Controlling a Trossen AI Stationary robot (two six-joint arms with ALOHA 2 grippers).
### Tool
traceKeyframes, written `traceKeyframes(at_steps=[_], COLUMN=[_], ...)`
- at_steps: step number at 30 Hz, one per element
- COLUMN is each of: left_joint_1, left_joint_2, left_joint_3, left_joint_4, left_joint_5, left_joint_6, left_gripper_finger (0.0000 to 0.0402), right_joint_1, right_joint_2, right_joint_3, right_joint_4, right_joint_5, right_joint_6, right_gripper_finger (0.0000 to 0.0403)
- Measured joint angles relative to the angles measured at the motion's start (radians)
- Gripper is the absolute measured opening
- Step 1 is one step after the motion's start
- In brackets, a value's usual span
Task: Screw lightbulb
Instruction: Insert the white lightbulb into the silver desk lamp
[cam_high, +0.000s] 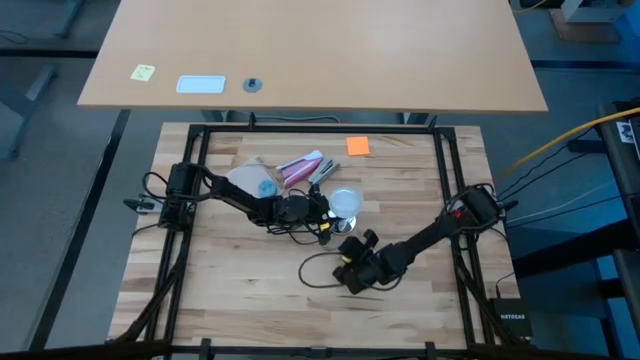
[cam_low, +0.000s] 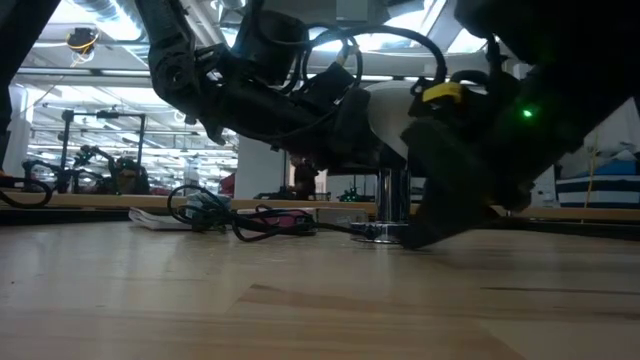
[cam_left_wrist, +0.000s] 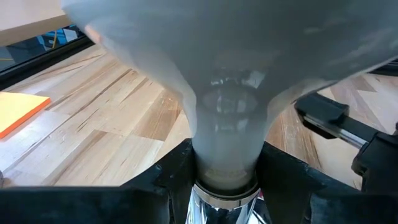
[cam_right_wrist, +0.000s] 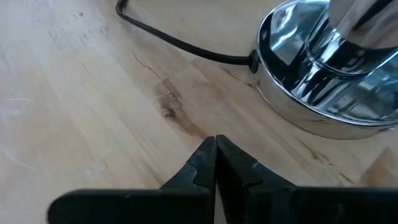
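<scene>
On the wooden table (cam_high: 230, 270) we see the lightbulb (cam_left_wrist: 230, 68) upright over the chrome socket (cam_right_wrist: 323, 68), its neck grasped by the left end effector (cam_left_wrist: 227, 177); the right end effector (cam_right_wrist: 216, 163) rests clenched beside the socket's base.

lightbulb (cam_left_wrist: 227, 74) globe cut off by frame edge, left hand (cam_left_wrist: 227, 180) fingers mostly hidden

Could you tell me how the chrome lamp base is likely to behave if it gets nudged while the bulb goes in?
The chrome lamp base looks polished, so it may slide on the wooden table. Its wide round foot probably resists tipping. The thin black cord lies slack, so it likely won't anchor it.
</scene>
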Motion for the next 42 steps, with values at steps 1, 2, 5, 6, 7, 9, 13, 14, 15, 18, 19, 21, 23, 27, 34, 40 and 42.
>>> traceKeyframes(at_steps=[1, 2, 5, 6, 7, 9, 13, 14, 15, 18, 19, 21, 23, 27, 34, 40, 42], left_joint_1=[0.000, 0.000, 0.000, 0.000, 0.000, 0.000, 0.000, 0.000, 0.000, 0.000, 0.000, 0.000, 0.000, 0.000, 0.000, 0.000, 0.000], left_joint_2=[0.000, 0.000, 0.000, 0.000, 0.000, 0.000, 0.000, 0.000, 0.000, 0.000, 0.000, 0.000, 0.000, 0.000, 0.000, 0.000, 0.000], left_joint_3=[0.000, 0.000, 0.000, 0.000, 0.000, 0.000, 0.000, 0.000, 0.000, 0.000, 0.000, 0.000, 0.000, 0.000, 0.000, 0.000, 0.000], left_joint_4=[0.000, 0.000, 0.000, 0.000, 0.000, 0.000, 0.000, 0.000, 0.000, 0.000, 0.000, 0.000, 0.000, 0.000, 0.000, 0.000, 0.000], left_joint_5=[0.001, 0.001, 0.002, 0.003, 0.003, 0.003, 0.003, 0.003, 0.003, 0.003, 0.003, 0.003, 0.003, 0.003, 0.003, 0.004, 0.004], left_joint_6=[0.000, 0.000, 0.000, 0.000, 0.000, 0.000, 0.000, 0.000, 0.000, 0.000, 0.000, 0.000, 0.000, 0.000, 0.000, 0.000, 0.000], left_gripper_finger=[0.0150, 0.0150, 0.0150, 0.0150, 0.0150, 0.0150, 0.0150, 0.0150, 0.0150, 0.0150, 0.0150, 0.0150, 0.0150, 0.0150, 0.0150, 0.0150, 0.0150], right_joint_1=[-0.003, -0.002, -0.001, 0.000, 0.000, -0.001, -0.001, -0.001, -0.001, -0.001, -0.001, -0.002, -0.002, -0.002, 0.001, -0.002, -0.003], right_joint_2=[-0.001, -0.003, -0.010, -0.010, -0.010, -0.009, -0.008, -0.008, -0.008, -0.007, -0.007, -0.007, -0.007, -0.026, -0.127, -0.125, -0.109], right_joint_3=[0.000, 0.000, 0.000, 0.000, 0.000, -0.001, -0.002, -0.002, -0.002, -0.002, -0.002, -0.002, -0.002, -0.002, -0.007, -0.006, -0.006], right_joint_4=[0.000, 0.000, -0.002, -0.002, -0.001, -0.001, -0.003, -0.004, -0.004, -0.005, -0.005, -0.005, -0.006, -0.023, -0.195, -0.216, -0.212], right_joint_5=[-0.013, -0.014, -0.011, -0.010, -0.011, -0.012, -0.022, -0.022, -0.023, -0.026, -0.026, -0.027, -0.023, -0.019, -0.062, 0.084, 0.130], right_joint_6=[-0.007, -0.020, -0.067, -0.075, -0.083, -0.088, -0.088, -0.088, -0.088, -0.088, -0.088, -0.087, -0.087, -0.084, -0.143, -0.145, -0.145], right_gripper_finger=[0.0012, 0.0012, 0.0012, 0.0012, 0.0012, 0.0012, 0.0022, 0.0030, 0.0040, 0.0079, 0.0094, 0.0123, 0.0148, 0.0169, 0.0148, 0.0136, 0.0136])
